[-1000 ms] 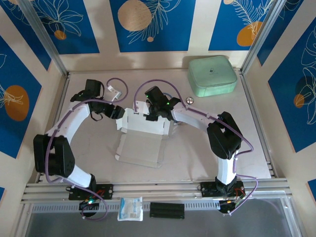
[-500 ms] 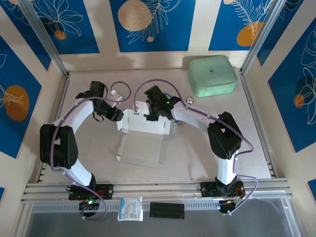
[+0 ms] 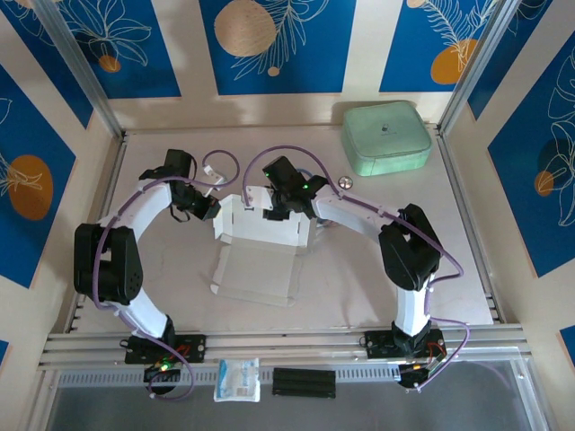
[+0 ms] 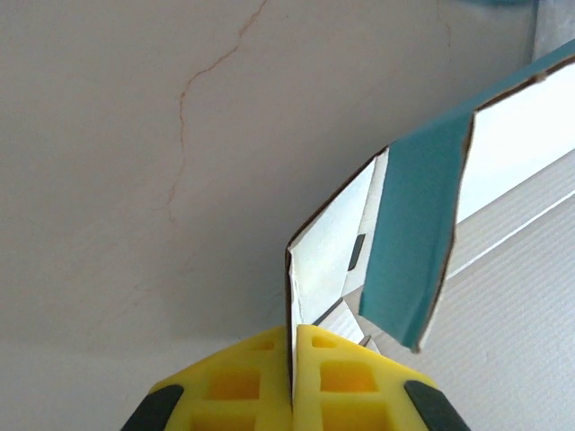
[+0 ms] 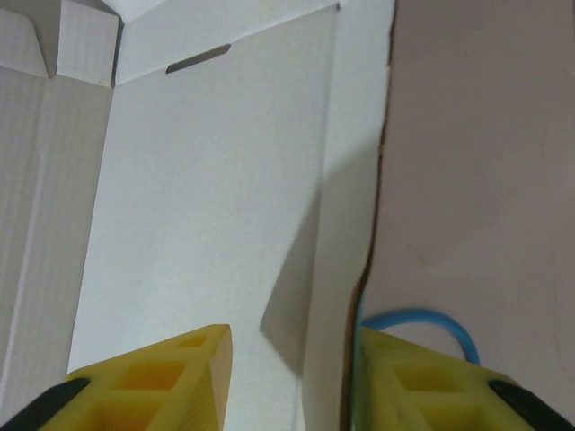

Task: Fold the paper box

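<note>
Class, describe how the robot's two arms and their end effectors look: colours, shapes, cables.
Both the left arm and right arm have white tubular links with black joint housings; a lilac cable loops along each. The left end effector and right end effector have yellow waffle-gridded fingers with black outer corners.

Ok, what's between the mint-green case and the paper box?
In the top view, a small round silvery thing lies near the mint-green case; the right arm reaches over that stretch to the paper box.
</note>
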You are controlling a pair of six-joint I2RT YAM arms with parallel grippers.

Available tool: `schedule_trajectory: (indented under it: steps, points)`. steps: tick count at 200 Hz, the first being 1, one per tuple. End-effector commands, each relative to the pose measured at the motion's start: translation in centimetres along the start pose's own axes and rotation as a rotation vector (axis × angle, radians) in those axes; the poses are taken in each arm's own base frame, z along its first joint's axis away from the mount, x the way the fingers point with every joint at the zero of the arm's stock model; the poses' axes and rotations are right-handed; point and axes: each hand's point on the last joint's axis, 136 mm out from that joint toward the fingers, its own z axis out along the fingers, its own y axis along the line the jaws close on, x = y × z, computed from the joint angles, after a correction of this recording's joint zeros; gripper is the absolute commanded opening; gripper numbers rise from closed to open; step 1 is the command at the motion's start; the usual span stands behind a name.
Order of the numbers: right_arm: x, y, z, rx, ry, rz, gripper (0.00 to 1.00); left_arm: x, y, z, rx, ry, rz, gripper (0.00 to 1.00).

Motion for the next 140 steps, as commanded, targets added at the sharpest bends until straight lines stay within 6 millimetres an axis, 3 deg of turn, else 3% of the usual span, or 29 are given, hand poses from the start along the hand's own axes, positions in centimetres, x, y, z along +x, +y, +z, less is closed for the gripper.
schedule_trajectory:
  steps: [1, 88, 140]
  points:
    - [-1.3, -1.5, -3.0, 0.06, -0.041, -0.016, 0.41, 0.4, 0.0, 0.1, 0.009, 0.006, 0.008, 0.0]
    - [-0.7, 0.3, -3.4, -0.008, -0.037, -0.001, 0.43, -0.1, 0.1, -0.4, -0.006, -0.009, 0.009, 0.0]
    - [-1.0, 0.7, -2.1, -0.091, -0.059, 0.022, 0.44, 0.0, 0.0, -0.4, -0.012, -0.007, 0.015, 0.0]
